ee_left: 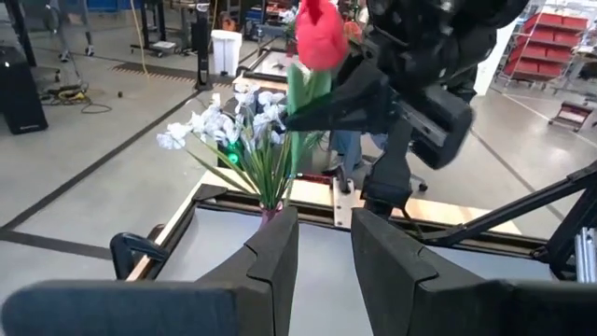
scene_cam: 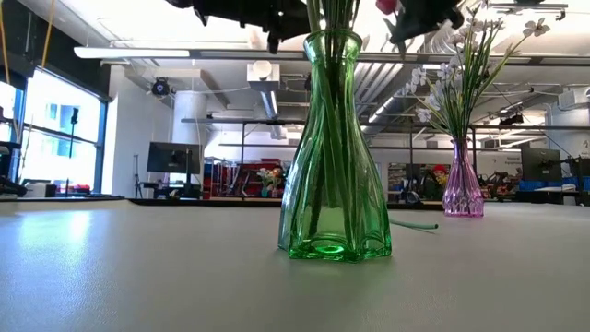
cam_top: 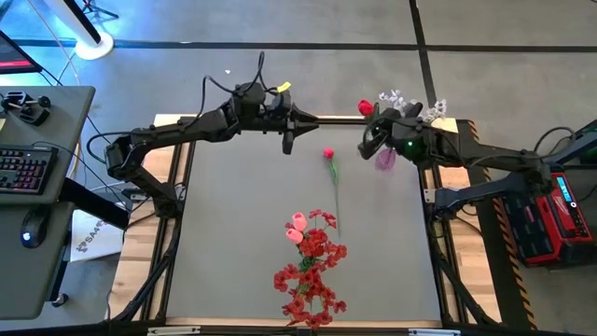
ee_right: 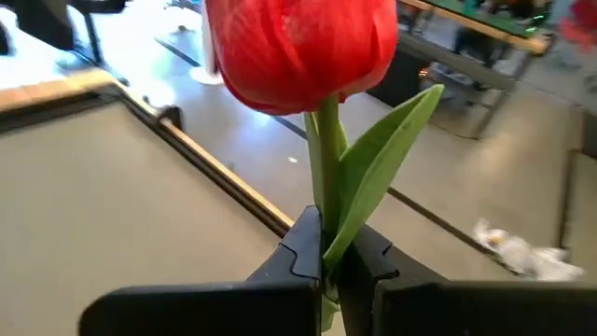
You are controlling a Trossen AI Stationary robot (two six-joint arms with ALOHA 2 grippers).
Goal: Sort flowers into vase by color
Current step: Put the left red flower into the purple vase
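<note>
Two grippers up at the far edge: right gripper (ee_right: 328, 257) clamps a red tulip (ee_right: 298, 51) by its stem, carried for vase sorting; left gripper (ee_left: 322, 247) partly parted, empty. Red cluster (cam_top: 312, 266) waits near in a green vase.

A desk (cam_top: 37, 187) with a keyboard (cam_top: 23, 170) and mouse (cam_top: 31, 233) stands left of the grey table (cam_top: 242, 224); beyond the table, bright windows (scene_cam: 55, 129).
</note>
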